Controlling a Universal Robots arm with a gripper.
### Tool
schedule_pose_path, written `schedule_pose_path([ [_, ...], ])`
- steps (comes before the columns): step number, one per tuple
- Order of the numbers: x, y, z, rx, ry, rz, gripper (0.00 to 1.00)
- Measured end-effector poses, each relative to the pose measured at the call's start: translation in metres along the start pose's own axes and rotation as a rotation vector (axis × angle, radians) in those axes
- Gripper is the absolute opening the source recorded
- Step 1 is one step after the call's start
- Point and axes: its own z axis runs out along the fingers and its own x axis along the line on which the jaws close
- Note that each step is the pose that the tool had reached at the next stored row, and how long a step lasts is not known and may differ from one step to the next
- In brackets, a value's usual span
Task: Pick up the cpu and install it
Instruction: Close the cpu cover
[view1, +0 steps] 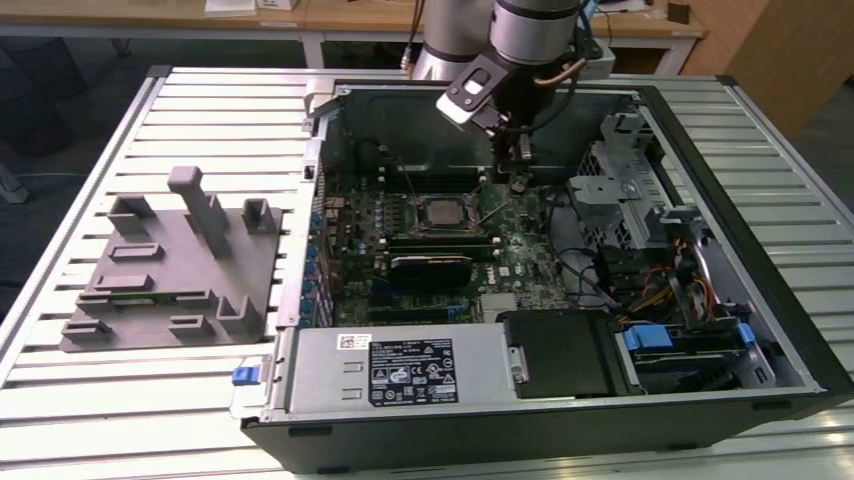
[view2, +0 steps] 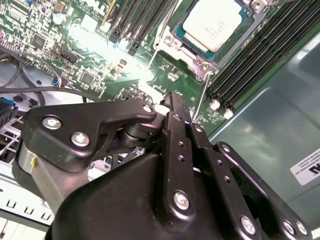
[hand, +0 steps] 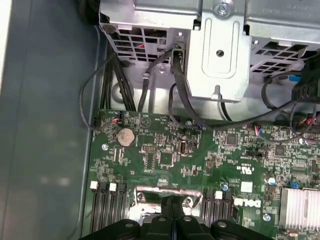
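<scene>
The cpu, a pale silver square, lies flat in the motherboard socket, ringed by the metal socket frame. In the exterior view the cpu sits mid-board inside the open computer case. My gripper hangs low over the board, just to the exterior view's right of the socket. Its black fingers are pressed together with nothing between them; in the first wrist view the gripper stands at the socket's metal edge. A thin wire lever runs from the socket past the fingertips.
Memory slots flank the socket. A metal drive cage and black cables lie beyond the board. The power supply fills the case's near side. A grey fixture block rests on the slatted table at the exterior view's left.
</scene>
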Motion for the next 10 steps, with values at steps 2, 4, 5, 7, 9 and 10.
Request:
schedule_pose_path([
  [2, 0.0000, 0.0031, 0.0009, 0.0014, 0.0001, 0.000, 0.11],
  [4, -0.0001, 0.0047, 0.0017, 0.0019, 0.0000, 0.000, 0.11],
  [5, -0.0002, 0.0053, 0.0022, 0.0020, 0.0001, 0.000, 0.11],
  [7, -0.0002, 0.0070, 0.0028, 0.0024, -0.0001, 0.000, 0.11],
  [9, -0.0001, 0.0097, 0.0032, 0.0031, -0.0001, 0.000, 0.11],
  [10, 0.0000, 0.0110, 0.0034, 0.0034, 0.0001, 0.000, 0.11],
])
